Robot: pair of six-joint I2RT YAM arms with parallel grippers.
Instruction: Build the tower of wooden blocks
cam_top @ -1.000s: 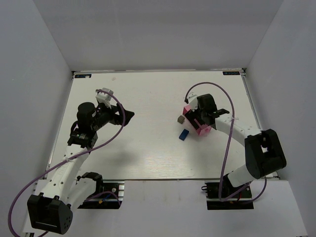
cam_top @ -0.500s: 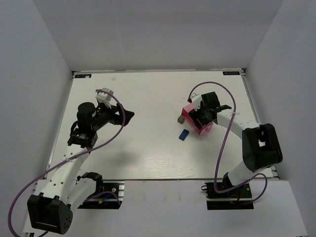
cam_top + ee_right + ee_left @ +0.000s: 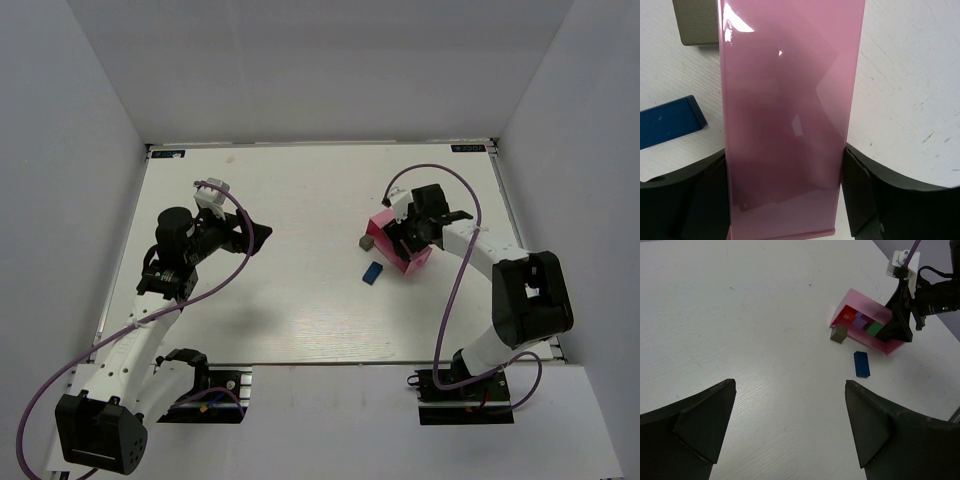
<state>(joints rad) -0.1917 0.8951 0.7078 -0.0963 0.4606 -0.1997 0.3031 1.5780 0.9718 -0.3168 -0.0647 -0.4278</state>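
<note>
My right gripper (image 3: 402, 240) is shut on the pink tray (image 3: 410, 262), its fingers (image 3: 862, 170) pressed on both sides of the tray (image 3: 790, 100). In the left wrist view the tray (image 3: 867, 315) is tipped on its side, with red (image 3: 846, 316), lilac (image 3: 858, 320) and green (image 3: 875, 329) blocks inside. A dark grey block (image 3: 367, 242) and a blue block (image 3: 372, 272) lie on the table just left of the tray. They also show in the right wrist view, grey (image 3: 697, 22) and blue (image 3: 667, 127). No stacked tower shows. My left gripper (image 3: 262, 233) is open and empty, far to the left.
The white table (image 3: 300, 300) is walled by grey panels on three sides. The right arm's purple cable (image 3: 440, 175) loops above the tray. In the left wrist view my left gripper (image 3: 790, 383) hovers over bare table.
My right wrist has turned and tipped the pink tray, shifting slightly to the right. The grey and blue blocks stay where they were. The left arm has not moved.
</note>
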